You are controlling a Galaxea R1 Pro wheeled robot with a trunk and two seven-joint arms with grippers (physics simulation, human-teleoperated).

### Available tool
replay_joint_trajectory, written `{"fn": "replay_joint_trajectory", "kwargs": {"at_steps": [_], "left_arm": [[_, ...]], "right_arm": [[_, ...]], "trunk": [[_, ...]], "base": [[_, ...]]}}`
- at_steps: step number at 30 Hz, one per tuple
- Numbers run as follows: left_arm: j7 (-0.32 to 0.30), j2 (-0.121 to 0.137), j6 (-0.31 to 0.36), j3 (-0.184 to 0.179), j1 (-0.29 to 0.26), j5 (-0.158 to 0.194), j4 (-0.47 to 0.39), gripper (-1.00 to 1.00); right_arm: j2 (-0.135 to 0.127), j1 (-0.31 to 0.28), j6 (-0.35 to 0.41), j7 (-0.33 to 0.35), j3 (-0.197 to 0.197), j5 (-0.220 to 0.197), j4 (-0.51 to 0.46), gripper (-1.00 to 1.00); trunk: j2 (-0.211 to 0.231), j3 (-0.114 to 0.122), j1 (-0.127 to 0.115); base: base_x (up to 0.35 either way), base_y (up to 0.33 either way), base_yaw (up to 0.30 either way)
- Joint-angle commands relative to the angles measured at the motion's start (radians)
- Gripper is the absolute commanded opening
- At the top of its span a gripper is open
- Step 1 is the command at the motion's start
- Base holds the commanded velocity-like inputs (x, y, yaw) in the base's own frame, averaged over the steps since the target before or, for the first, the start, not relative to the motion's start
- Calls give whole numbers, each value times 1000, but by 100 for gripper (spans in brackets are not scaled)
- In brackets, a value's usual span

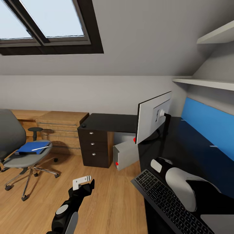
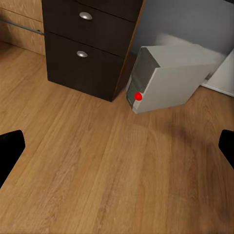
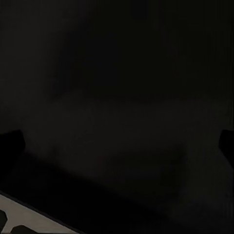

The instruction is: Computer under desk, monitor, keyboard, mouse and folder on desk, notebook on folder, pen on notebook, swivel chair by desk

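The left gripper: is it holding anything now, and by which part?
Nothing is held. The left gripper hangs open above the bare wooden floor, its black fingertips wide apart with nothing between them.

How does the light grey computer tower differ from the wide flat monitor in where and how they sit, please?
The light grey computer tower is boxy and stands on the wood floor under the glossy black desk; the wide flat monitor is thin and stands on the desk top on a black stand. The tower shows its front here, the monitor its pale back. Both are light grey with a small red dot.
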Motion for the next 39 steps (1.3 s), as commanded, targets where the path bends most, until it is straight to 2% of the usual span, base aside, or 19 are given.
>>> {"fn": "replay_joint_trajectory", "kwargs": {"at_steps": [1, 5, 9, 17, 24, 26, 30, 39], "left_arm": [[9, 0, 4, -2, -1, 11, -1, 100], [9, 0, 4, -2, -1, 11, -1, 100], [9, 0, 4, -2, -1, 11, 0, 100], [9, 0, 4, -2, -1, 10, 0, 100], [9, -1, 4, -2, -1, 9, 1, 100], [9, -1, 4, -2, -1, 9, 2, 100], [9, 0, 4, -2, -1, 9, 2, 100], [7, 3, 5, -2, -1, 10, 9, 100]], "right_arm": [[1, -1, 4, -11, -7, 14, -1, 100], [3, -1, 4, -36, -7, 61, -1, 100], [5, -1, 3, -45, -8, 89, -1, 100], [6, -1, 3, -40, -9, 104, -1, 100], [6, -1, 2, -36, -9, 154, 1, 100], [7, -1, 2, -35, -9, 165, 3, 100], [8, -1, 2, -35, -9, 174, 6, 100], [9, -1, 2, -22, -9, 177, 9, 100]], "trunk": [[-1, -1, 0], [-1, -1, 0], [-1, -1, 0], [-1, -1, 0], [-1, -1, 0], [-15, -7, 8], [-43, -20, 23], [-43, -20, 23]], "base": [[0, 0, 0], [0, 0, 0], [0, 0, 0], [0, 0, 0], [0, 0, 0], [0, 0, 0], [0, 0, 0], [0, 0, 0]]}}
